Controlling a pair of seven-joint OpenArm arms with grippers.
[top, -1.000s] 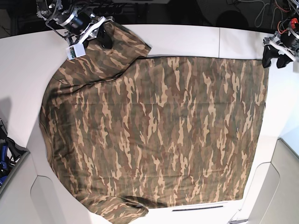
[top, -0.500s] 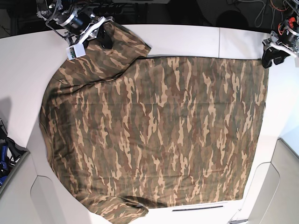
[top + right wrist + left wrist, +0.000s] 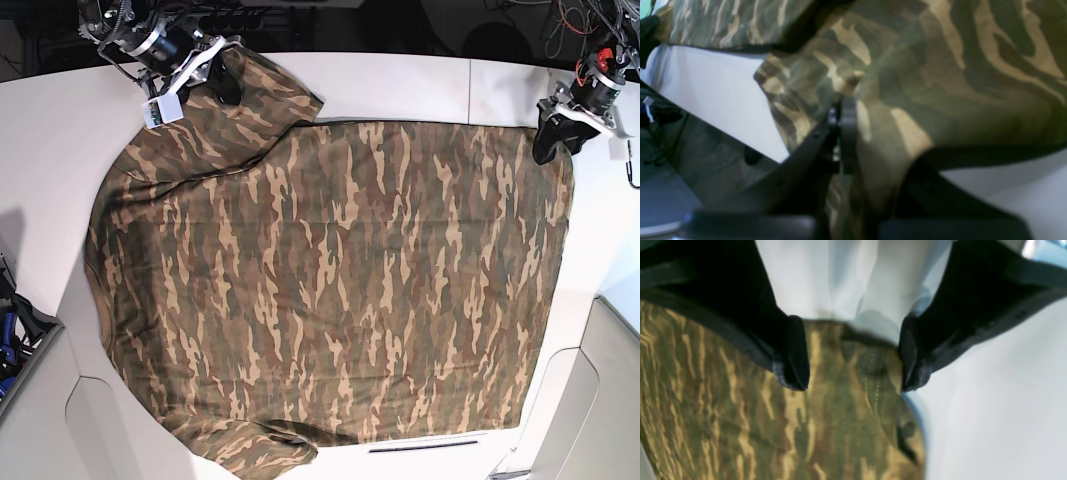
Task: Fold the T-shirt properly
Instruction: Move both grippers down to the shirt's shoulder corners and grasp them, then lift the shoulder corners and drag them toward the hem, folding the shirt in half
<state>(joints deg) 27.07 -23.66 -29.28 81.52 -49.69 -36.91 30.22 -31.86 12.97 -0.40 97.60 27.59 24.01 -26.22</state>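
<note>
The shirt [image 3: 330,290] lay spread flat across the white table [image 3: 400,85], filling most of the base view from about 9 o'clock round to 3 o'clock, with its hem running down the 3 o'clock side and 1 sleeve poking out at 6 o'clock. The other sleeve [image 3: 265,85] sat bunched up at 11 o'clock, raised a little off the flat body.

Up at 11 o'clock the right gripper [image 3: 225,80] was down on that sleeve. In the right wrist view the camouflage cloth [image 3: 907,83] ran straight into the right gripper [image 3: 853,133]; 1 dark finger [image 3: 843,133] pressed against the fabric, folds draped over both sides, and the jaws looked clamped on the shirt.

Over at 2 o'clock the left gripper [image 3: 555,140] sat right at the shirt's top hem corner. The left wrist view showed it plainly: left gripper [image 3: 853,356] spread wide, its 2 black fingertips [image 3: 793,353] straddling the stitched corner of the shirt [image 3: 806,426]. Cloth lay between the tips but neither pinched it; no clear gap showed on either side. Whether the tips touched the fabric underneath could not be told, as the picture was blurred. Bare white table [image 3: 990,406] showed at 3 o'clock of that corner.
</note>
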